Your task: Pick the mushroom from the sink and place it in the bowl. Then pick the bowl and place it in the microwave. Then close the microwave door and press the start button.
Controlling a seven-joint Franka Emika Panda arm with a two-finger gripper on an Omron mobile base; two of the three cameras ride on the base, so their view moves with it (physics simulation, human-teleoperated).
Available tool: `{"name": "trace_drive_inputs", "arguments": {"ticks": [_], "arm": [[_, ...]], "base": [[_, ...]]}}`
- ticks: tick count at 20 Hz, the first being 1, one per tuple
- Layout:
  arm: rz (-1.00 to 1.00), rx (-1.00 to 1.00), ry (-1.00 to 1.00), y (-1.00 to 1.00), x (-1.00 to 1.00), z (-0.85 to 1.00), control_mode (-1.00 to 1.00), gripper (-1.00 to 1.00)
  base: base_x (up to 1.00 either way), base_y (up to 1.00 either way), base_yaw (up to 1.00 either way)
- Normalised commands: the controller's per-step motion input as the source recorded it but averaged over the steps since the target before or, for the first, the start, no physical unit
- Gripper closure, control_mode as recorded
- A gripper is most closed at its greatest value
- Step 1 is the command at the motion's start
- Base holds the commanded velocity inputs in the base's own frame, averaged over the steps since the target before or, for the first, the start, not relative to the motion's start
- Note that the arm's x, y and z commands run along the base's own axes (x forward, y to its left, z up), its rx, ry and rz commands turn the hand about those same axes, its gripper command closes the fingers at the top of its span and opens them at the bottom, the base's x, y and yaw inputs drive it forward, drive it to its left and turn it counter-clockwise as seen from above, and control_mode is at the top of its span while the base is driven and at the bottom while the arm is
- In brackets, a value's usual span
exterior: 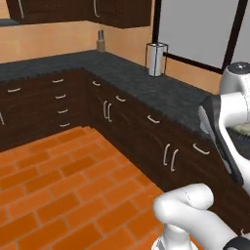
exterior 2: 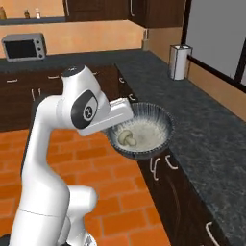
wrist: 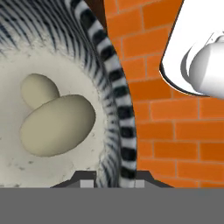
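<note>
A dark speckled counter (exterior 2: 211, 129) runs along brown cabinets over an orange brick floor (exterior: 58, 190). The gripper (wrist: 108, 181) is clamped on the rim of the bowl (exterior 2: 144, 130), one fingertip on each side of the wall, holding it in the air off the counter's edge. The mushroom (exterior 2: 127, 139) lies inside it. So the carry to the microwave looks to be in hand; next the bowl must travel level, so nothing rolls out. I can read no brand or lettering anywhere.
</note>
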Motion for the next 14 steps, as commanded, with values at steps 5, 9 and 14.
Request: {"name": "trace_drive_inputs", "arguments": {"ticks": [5, 9, 14], "arm": [[0.00, 0.00, 0.00, 0.00, 0.00, 0.00, 1.00, 1.00], [0.00, 0.00, 0.00, 0.00, 0.00, 0.00, 1.00, 1.00], [0.00, 0.00, 0.00, 0.00, 0.00, 0.00, 1.00, 1.00]], "base": [[1.00, 0.47, 0.29], [1.00, 0.51, 0.31], [1.00, 0.40, 0.31]]}}
